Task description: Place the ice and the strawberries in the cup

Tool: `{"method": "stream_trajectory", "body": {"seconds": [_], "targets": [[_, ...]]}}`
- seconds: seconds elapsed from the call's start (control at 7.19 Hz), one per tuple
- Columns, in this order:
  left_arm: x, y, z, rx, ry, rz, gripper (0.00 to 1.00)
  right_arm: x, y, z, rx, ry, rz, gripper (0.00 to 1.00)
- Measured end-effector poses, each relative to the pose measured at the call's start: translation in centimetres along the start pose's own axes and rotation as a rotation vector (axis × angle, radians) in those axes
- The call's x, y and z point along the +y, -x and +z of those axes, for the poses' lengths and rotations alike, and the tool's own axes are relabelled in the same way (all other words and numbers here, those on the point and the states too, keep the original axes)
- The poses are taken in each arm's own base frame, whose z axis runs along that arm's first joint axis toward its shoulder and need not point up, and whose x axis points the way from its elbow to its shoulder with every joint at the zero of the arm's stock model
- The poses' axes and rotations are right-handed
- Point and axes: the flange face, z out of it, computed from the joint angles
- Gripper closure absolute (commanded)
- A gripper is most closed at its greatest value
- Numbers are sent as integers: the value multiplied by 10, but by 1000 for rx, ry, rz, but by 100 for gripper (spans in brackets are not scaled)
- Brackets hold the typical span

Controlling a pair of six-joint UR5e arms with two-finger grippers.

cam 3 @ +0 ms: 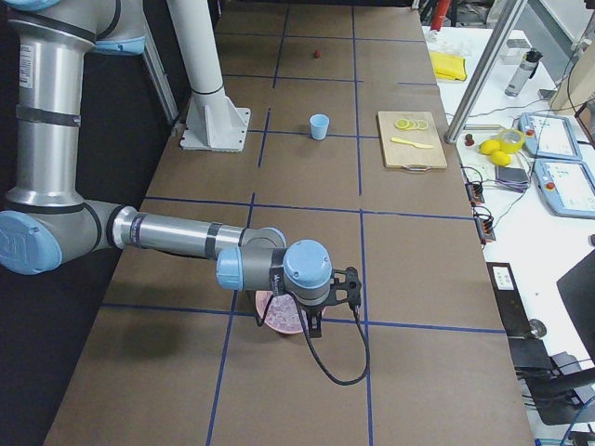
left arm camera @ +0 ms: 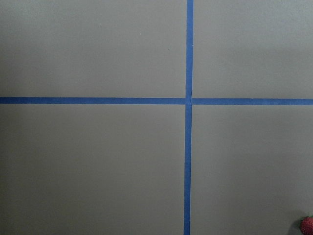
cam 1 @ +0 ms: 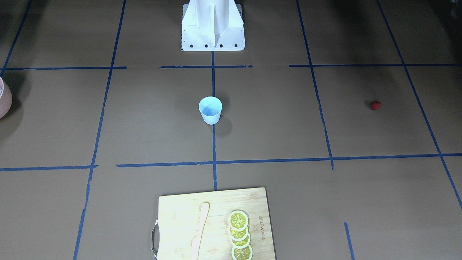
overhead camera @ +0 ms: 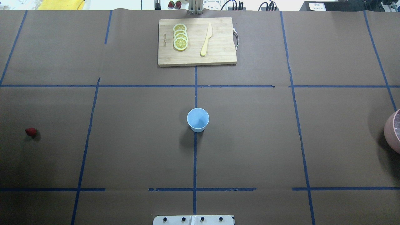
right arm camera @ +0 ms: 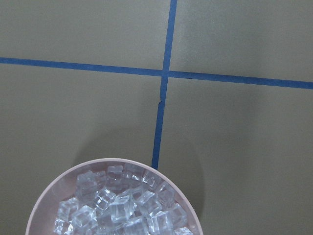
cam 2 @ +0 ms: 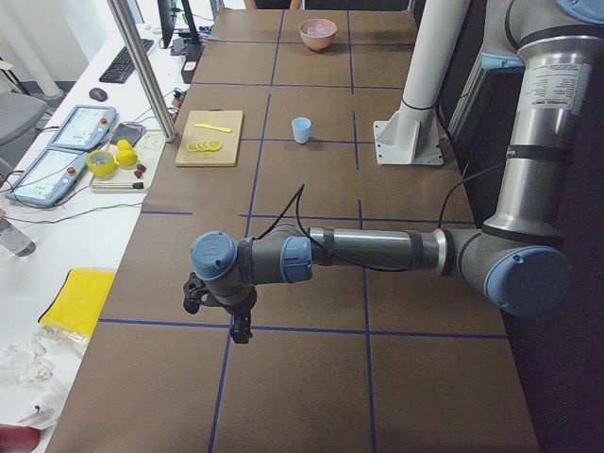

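light-blue cup (cam 1: 210, 112), red strawberry (cam 1: 375, 105), pink bowl (overhead camera: 390, 132)

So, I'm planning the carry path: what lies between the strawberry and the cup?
Nothing stands there. In the overhead view the stretch from the strawberry to the cup is bare brown paper, crossed only by one blue tape line.

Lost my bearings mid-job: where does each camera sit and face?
Front-facing: across the table, facing the base; no arms.
Overhead: above table, looking down; base edge only.
Exterior left: table's left end; left arm near.
Exterior right: right end; right arm over bowl.
Left wrist: looks down; strawberry at corner.
Right wrist: down on ice.
All four exterior views share the cup.
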Motion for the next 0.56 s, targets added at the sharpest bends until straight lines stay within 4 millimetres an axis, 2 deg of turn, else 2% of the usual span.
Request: {"method": "stream_trajectory", "body": {"seconds": [0.56], "targets": [[0,-1,-1,-1,-7,6,0,-1,3,-2,-3,-5,-5,0]]}}
